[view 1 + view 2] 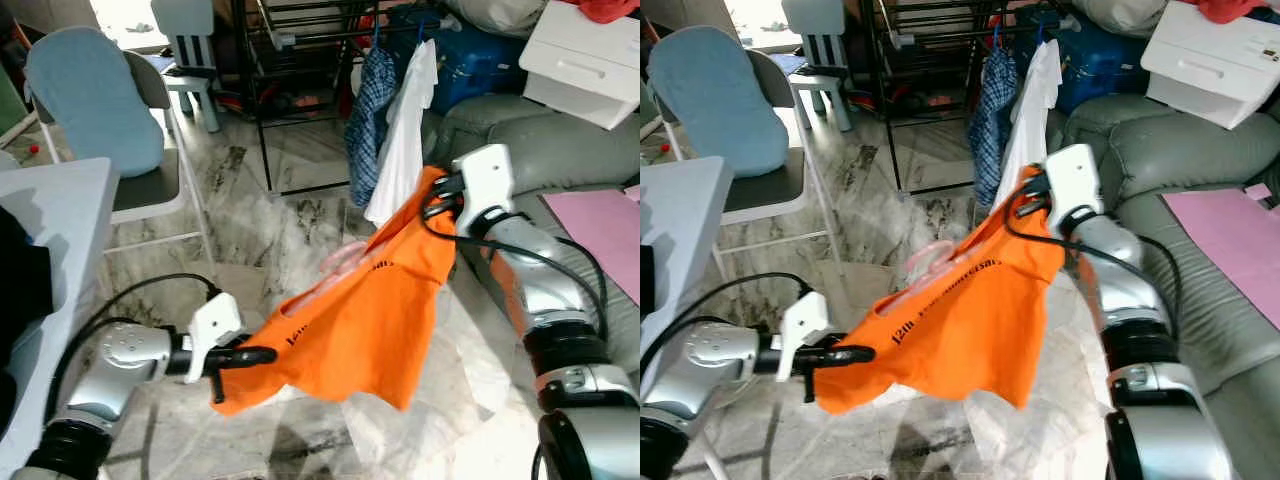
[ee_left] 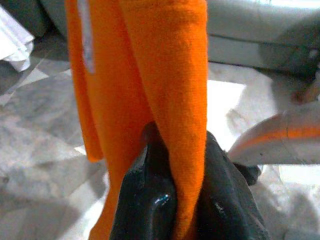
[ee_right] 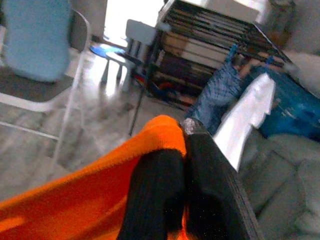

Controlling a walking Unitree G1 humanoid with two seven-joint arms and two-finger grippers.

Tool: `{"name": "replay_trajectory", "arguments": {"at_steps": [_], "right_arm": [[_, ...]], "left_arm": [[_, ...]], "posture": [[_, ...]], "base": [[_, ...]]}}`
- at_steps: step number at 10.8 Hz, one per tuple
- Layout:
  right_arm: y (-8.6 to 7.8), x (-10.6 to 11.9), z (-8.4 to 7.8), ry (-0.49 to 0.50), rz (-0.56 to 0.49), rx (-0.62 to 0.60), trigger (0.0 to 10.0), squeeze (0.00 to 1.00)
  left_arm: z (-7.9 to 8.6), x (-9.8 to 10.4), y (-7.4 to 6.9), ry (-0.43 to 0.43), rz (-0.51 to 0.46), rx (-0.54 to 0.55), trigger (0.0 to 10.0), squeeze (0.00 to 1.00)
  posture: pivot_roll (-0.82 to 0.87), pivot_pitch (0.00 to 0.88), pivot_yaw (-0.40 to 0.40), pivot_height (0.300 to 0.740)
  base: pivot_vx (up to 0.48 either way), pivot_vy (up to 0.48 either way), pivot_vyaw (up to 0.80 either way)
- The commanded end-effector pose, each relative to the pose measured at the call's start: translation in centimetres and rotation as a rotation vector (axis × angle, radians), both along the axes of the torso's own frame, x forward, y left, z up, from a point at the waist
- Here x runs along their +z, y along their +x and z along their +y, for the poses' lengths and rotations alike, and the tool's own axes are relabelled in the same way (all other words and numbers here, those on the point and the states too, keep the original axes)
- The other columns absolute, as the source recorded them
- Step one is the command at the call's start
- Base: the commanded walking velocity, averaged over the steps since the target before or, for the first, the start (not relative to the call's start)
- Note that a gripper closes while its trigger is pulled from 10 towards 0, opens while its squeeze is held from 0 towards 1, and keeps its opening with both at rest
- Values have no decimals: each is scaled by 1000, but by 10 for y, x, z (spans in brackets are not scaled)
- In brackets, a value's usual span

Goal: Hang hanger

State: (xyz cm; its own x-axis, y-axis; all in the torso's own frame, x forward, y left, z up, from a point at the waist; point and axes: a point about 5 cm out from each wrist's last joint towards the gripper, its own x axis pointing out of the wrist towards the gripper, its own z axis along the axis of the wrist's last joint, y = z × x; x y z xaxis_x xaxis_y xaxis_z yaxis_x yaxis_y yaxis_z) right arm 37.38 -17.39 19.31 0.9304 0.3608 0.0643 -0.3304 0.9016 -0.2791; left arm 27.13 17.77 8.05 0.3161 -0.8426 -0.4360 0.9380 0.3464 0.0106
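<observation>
An orange shirt (image 1: 370, 310) with dark lettering is stretched in the air between my two grippers. A pale pink hanger (image 1: 343, 262) peeks out at its neck opening. My left gripper (image 1: 258, 355) is low on the left, shut on the shirt's lower corner. In the left wrist view the orange fabric (image 2: 172, 100) is pinched between the black fingers (image 2: 145, 200). My right gripper (image 1: 438, 192) is higher on the right, shut on the shirt's upper edge. The right wrist view shows its fingers (image 3: 157, 195) closed over orange cloth (image 3: 90, 195). Behind stands a black drying rack (image 1: 300, 30).
A blue checked shirt (image 1: 372, 110) and a white shirt (image 1: 405, 130) hang from the rack. A chair with a light blue cushion (image 1: 95, 100) and a white table (image 1: 50, 230) are on the left. A grey sofa (image 1: 560, 140) with a pink sheet (image 1: 600, 225) is on the right.
</observation>
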Motion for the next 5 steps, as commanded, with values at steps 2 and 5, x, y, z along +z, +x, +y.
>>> {"name": "replay_trajectory", "arguments": {"at_steps": [2,5], "right_arm": [[-8,-2,22,-6,3,96,0,0],[-23,-17,40,-55,50,194,0,0]], "left_arm": [[-11,4,9,-42,-25,81,0,0],[-22,10,24,-155,-40,311,0,0]], "posture": [[-131,58,-5,740],[-129,54,-4,740]], "base": [[0,0,0],[0,0,0]]}}
